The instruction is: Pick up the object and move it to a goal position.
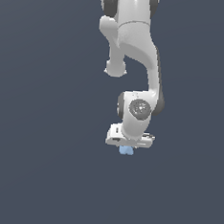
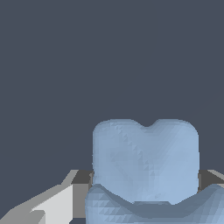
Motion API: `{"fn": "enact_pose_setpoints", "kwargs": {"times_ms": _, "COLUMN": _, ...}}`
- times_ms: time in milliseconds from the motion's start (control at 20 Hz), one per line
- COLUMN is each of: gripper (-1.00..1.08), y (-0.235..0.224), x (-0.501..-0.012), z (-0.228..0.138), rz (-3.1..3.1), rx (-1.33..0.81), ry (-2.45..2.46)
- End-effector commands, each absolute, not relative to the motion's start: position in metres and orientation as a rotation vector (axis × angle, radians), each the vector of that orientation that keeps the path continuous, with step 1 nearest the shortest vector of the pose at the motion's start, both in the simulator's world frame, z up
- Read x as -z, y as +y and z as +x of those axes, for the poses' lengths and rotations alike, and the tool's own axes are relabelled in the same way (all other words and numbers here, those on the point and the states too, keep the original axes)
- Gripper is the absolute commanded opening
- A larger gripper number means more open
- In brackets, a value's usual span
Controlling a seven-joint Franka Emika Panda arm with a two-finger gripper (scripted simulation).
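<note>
Exterior view: arm (image 1: 134,44) points straight down; the light-blue object (image 1: 126,150) pokes out just beneath the gripper (image 1: 128,145). Fingers are hidden behind the hand, so their spread cannot be told here.

Wrist view: object (image 2: 145,162) fills the space between the fingers (image 2: 61,201), which sit tight against its flanks, apparently clamped on it. Lumpy, notched top, smooth faces. Judged light and rigid, possibly slippery; best held across the flat opposite sides. No goal marker shows in either view.
</note>
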State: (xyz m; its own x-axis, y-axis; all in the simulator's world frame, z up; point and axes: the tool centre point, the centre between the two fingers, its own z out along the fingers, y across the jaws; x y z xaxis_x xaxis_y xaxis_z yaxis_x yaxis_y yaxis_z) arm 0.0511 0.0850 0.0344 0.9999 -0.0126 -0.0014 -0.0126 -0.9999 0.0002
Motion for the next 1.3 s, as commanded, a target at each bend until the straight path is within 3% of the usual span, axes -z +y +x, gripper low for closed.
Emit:
{"fn": "enact_pose_setpoints", "kwargs": {"times_ms": 0, "gripper": -1.0, "y": 0.087, "x": -0.042, "z": 0.051, "rz": 3.142, "rx": 0.0, "ry": -0.019}}
{"fn": "enact_pose_setpoints", "kwargs": {"times_ms": 450, "gripper": -1.0, "y": 0.099, "x": -0.104, "z": 0.049, "rz": 3.142, "rx": 0.0, "ry": -0.019}}
{"fn": "enact_pose_setpoints", "kwargs": {"times_ms": 1250, "gripper": -1.0, "y": 0.135, "x": -0.289, "z": 0.044, "rz": 3.142, "rx": 0.0, "ry": -0.019}}
